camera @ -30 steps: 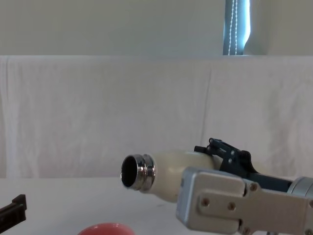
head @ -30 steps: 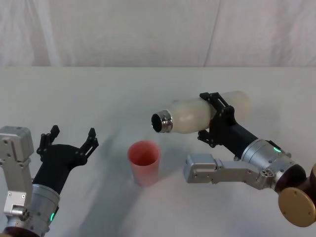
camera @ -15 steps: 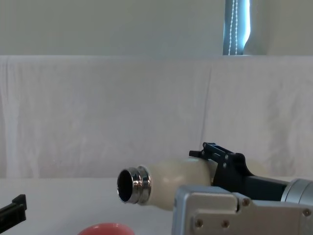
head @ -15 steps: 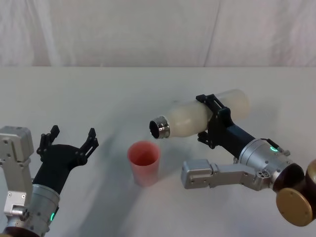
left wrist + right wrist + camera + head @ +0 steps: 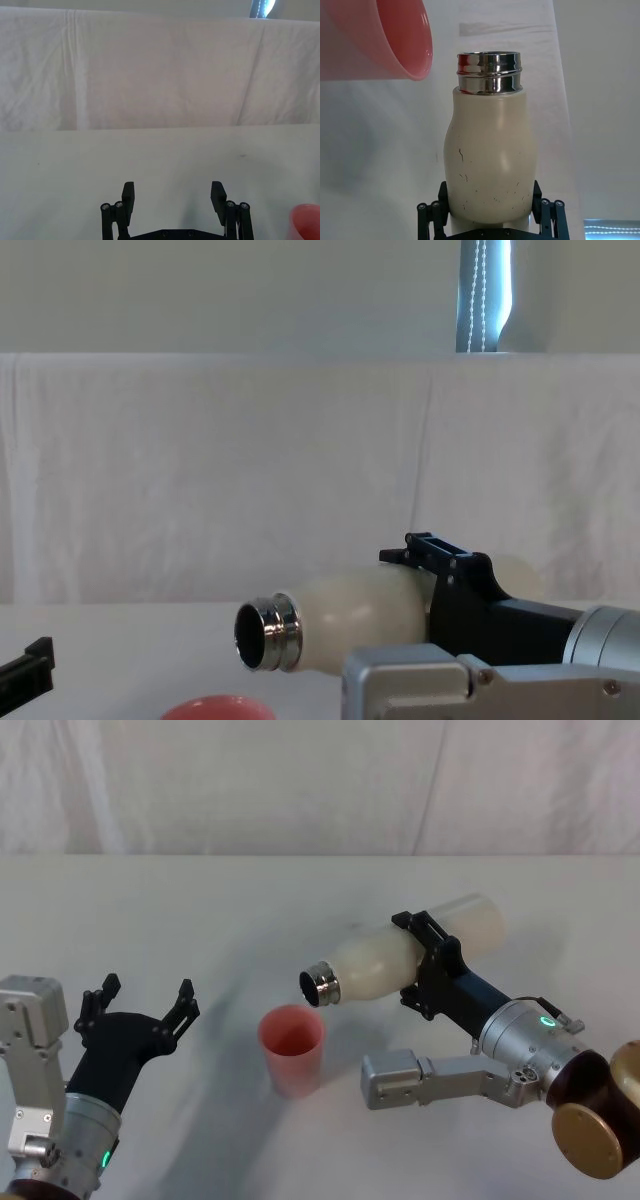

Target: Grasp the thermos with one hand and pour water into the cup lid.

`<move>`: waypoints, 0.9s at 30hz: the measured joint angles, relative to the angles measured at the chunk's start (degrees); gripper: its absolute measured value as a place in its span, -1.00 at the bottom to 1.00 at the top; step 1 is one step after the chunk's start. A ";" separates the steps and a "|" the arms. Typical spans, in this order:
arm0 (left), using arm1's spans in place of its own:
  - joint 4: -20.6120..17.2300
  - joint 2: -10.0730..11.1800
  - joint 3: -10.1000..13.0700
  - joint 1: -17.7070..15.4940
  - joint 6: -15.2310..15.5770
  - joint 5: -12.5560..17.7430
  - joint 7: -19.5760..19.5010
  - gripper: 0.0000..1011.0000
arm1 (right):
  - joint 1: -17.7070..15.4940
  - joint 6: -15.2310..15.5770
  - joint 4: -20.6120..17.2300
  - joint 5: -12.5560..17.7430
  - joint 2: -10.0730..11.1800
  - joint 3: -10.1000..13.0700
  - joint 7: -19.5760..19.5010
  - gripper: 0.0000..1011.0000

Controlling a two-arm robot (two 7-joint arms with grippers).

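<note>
resting low at the bench's near left, left gripper with fingers spread apart, coral-red cup lid upright mid-bench, cream speckled thermos clamped in right gripper, steel neck tipped lower toward the cup lid than a second ago

The thermos had a matt cream body with faint specks and a shiny polished metal neck. The cup lid looked smooth, coral plastic. White cloth hung behind the worktop.
</note>
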 joint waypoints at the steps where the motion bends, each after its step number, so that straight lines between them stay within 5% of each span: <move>1: 0.00 -0.01 0.00 0.00 0.00 0.00 0.00 0.98 | 0.09 0.09 0.00 -0.29 0.07 -0.13 -0.04 0.87; 27: 0.00 0.00 0.00 0.00 0.00 0.00 0.00 0.98 | 1.06 0.98 -0.85 -2.31 0.73 -1.37 0.02 0.87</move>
